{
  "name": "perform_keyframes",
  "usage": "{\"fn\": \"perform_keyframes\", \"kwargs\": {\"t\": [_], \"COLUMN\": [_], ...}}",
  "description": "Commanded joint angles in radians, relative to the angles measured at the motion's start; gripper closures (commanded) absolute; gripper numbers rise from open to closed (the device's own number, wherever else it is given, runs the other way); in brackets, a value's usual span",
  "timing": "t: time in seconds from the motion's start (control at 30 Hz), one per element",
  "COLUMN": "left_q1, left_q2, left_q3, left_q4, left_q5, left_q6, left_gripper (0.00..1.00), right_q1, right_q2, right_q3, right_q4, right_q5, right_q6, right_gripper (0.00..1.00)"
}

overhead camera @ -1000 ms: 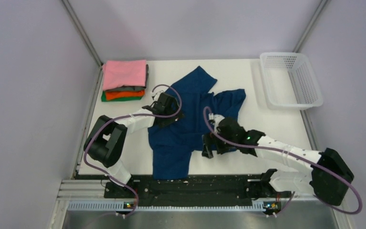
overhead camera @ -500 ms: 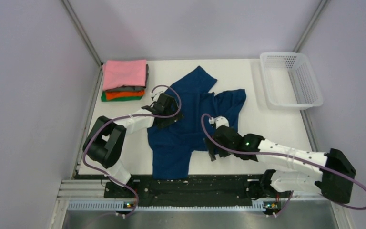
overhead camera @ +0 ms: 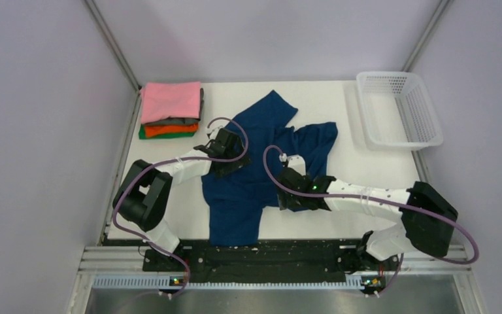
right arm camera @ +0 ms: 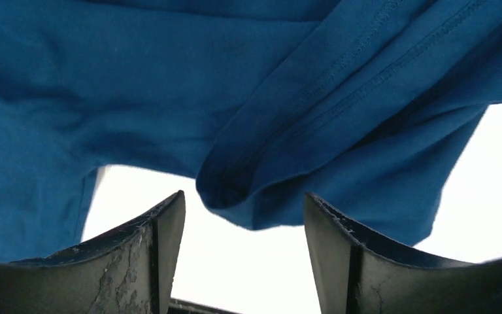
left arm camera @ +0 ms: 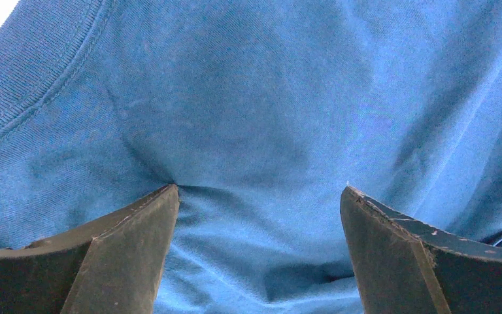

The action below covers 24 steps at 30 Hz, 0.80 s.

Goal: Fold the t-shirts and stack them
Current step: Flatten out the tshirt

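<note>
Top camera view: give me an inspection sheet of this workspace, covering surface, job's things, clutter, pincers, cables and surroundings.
Surface: white table, no stains seen.
Job's things: navy shirt lies crumpled and unfolded at centre; folded stack, pink on top, sits at the far left corner.
Clutter: white mesh basket at far right, nothing seen inside.
Pincers: left pincer open, fingertips on the shirt; right pincer open, either side of a fold of the shirt's edge.
Cables: purple cables loop along both arms.
Surroundings: plain walls; black rail at the near edge.

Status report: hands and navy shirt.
Left hand open, tips on navy shirt. Right hand open around its fold, not clamped. Folded stack and basket apart from it.
</note>
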Motion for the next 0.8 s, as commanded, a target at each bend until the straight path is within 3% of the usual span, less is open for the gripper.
{"fn": "perform_keyframes", "kwargs": {"t": [0.0, 0.1, 0.23, 0.37, 0.53, 0.63, 0.77], "left_q1": [0.001, 0.001, 0.002, 0.023, 0.07, 0.083, 0.088], "left_q2": [0.004, 0.006, 0.002, 0.004, 0.014, 0.015, 0.014], "left_q3": [-0.028, -0.028, -0.032, -0.03, -0.025, -0.012, 0.007], "left_q4": [-0.068, -0.069, -0.072, -0.076, -0.094, -0.119, -0.166], "left_q5": [-0.018, -0.021, -0.047, -0.055, -0.065, -0.071, -0.106], "left_q6": [0.005, 0.005, 0.007, 0.006, -0.004, -0.004, -0.013], "left_gripper": [0.01, 0.01, 0.01, 0.01, 0.01, 0.01, 0.01], "right_q1": [0.006, 0.005, -0.003, -0.128, -0.456, -0.482, -0.484], "right_q2": [0.091, 0.142, 0.139, 0.0, -0.343, -0.418, -0.36], "right_q3": [0.081, 0.099, 0.084, 0.009, -0.142, -0.11, -0.055], "right_q4": [0.03, 0.033, -0.07, -0.241, -0.418, -0.498, -0.675], "right_q5": [0.07, 0.063, 0.172, 0.282, 0.321, 0.309, 0.424], "right_q6": [0.052, 0.053, 0.106, 0.184, 0.223, 0.299, 0.449], "right_gripper": [0.4, 0.57, 1.0, 1.0, 1.0, 1.0, 1.0]}}
